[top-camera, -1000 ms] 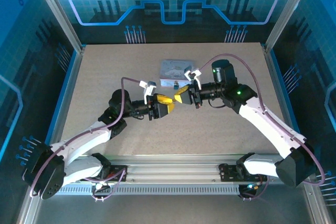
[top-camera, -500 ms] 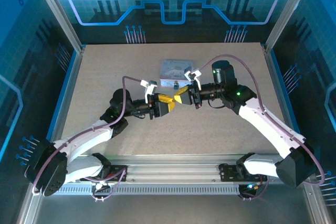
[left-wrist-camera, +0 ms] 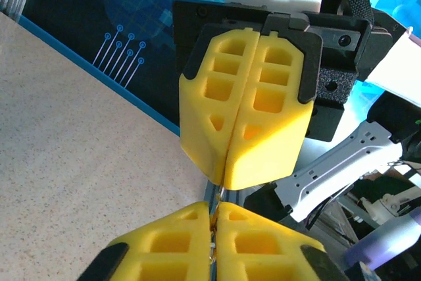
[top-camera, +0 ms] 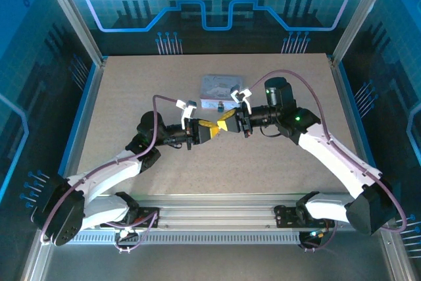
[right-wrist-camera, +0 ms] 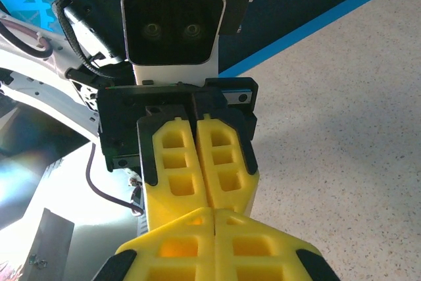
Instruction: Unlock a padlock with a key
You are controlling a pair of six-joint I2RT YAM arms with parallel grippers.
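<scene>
**Key sliver pinched where two yellow grippers are meeting**

The key [left-wrist-camera: 214,212] is showing as a thin, dark brownish sliver. It is standing on edge in the seam between the yellow fingertips of the left gripper [left-wrist-camera: 215,231], above the middle of the table. Those fingers are pressing together on it and holding it clamped. Its upper end is reaching the tip of the right gripper [left-wrist-camera: 227,174], which is pointing straight at the left one, nose to nose. The right gripper's fingers are lying flat against each other with no gap. Whether they are also pinching the sliver cannot be told.

From above, the padlock [top-camera: 219,105] is appearing as a tiny dark speck, too small to show any detail. It is sitting just in front of the silver-grey tin [top-camera: 216,86], a little beyond the meeting tips. Both arms are reaching inward from the near corners, their wrists crowding the space in front of the tin. The beige speckled table [top-camera: 131,90] is spreading out beneath them.
</scene>
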